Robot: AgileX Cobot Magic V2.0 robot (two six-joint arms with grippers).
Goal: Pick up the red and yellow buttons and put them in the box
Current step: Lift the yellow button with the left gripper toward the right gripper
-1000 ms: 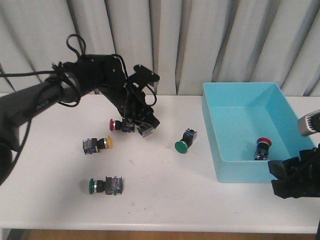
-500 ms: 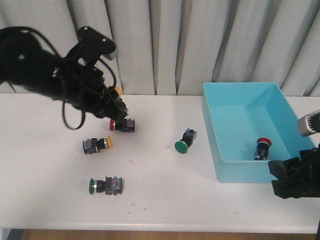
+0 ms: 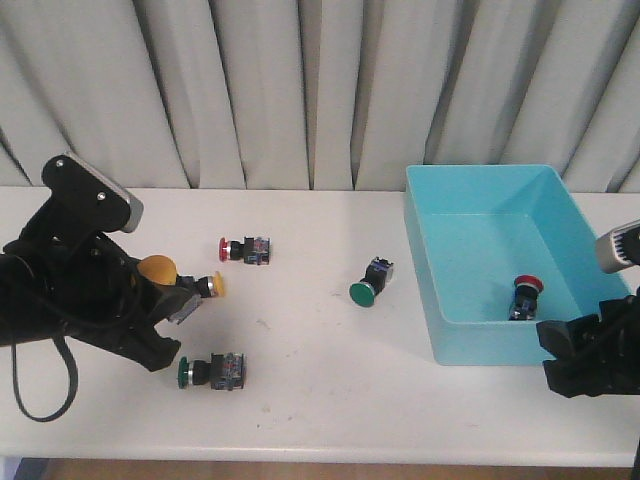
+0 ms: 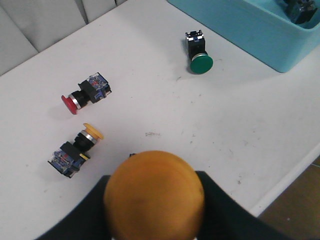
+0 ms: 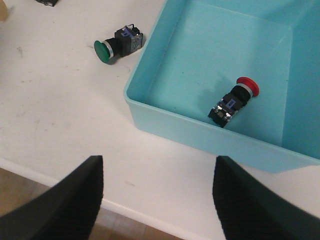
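My left gripper [image 3: 166,290] is shut on a yellow button [image 3: 157,268], held above the table's left side; its orange-yellow cap [image 4: 154,195] fills the space between the black fingers. Another yellow button [image 4: 75,150] lies on the table, with its cap and black neck showing past the arm in the front view [image 3: 216,285]. A red button [image 3: 243,249] lies behind it [image 4: 85,92]. The turquoise box [image 3: 430,290] stands at the right with one red button [image 3: 524,297] inside [image 5: 234,102]. My right gripper [image 3: 590,358] is open and empty at the box's near right corner [image 5: 157,200].
A green button [image 3: 372,282] lies between the loose buttons and the box [image 5: 117,45] [image 4: 198,52]. Another green button [image 3: 212,370] lies at the front left, just by my left arm. The table's front edge [image 5: 130,212] is close under my right gripper.
My left arm has swung from the back middle of the table to the front left, carrying the yellow button. The right arm and the buttons on the table have not moved.
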